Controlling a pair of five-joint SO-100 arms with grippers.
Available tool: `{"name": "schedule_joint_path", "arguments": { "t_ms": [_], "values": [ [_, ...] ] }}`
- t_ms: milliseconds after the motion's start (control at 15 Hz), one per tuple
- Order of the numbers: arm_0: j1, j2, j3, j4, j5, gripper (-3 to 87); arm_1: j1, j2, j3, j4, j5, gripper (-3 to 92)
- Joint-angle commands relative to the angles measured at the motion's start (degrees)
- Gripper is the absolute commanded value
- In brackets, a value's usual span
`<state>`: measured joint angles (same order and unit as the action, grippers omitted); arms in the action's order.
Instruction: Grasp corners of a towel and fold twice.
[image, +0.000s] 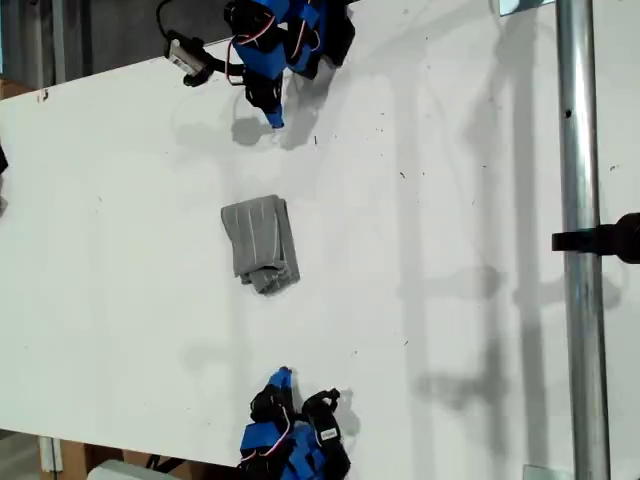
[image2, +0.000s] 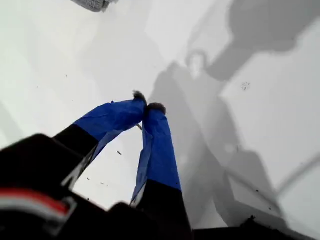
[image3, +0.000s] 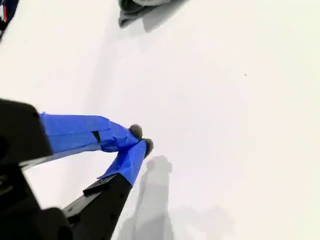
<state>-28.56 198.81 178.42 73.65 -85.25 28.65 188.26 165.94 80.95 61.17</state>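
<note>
White counter (image: 450, 200) fills the scene, crossed by soft shadows. One arm (image: 275, 45) reaches in from the counter edge at the exterior view's top and another arm (image: 290, 435) from the edge at its bottom, each with its blue tip angled down toward the middle. My first gripper (image2: 149, 106) hovers over bare counter, its fingers pressed together on nothing. My second gripper (image3: 140, 139) is likewise closed and empty. The towel (image: 260, 243) lies folded into a narrow bundle mid-counter, between the two arms and apart from both.
</note>
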Motion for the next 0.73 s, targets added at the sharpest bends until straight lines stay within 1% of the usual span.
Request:
{"name": "schedule_joint_path", "arguments": {
  "t_ms": [0,67,133,200,667],
  "values": [
    [0.9,0.0,0.1,0.8,21.0,-2.5,-0.6,0.0,-0.7,2.0,0.3,0.2],
    [3.5,0.3,0.1,0.8,22.3,-2.5,-1.3,0.0,-0.7,2.0,0.3,0.2],
    [4.7,0.3,0.1,0.7,28.0,-2.5,-1.9,0.0,-0.7,2.0,0.2,0.2],
    [4.7,0.3,0.1,0.6,28.8,-2.5,-2.4,0.0,-0.7,2.0,0.2,0.2],
    [4.7,0.3,0.1,0.6,28.8,-2.5,-2.8,0.0,-0.7,2.0,0.2,0.2]
  ]
}}
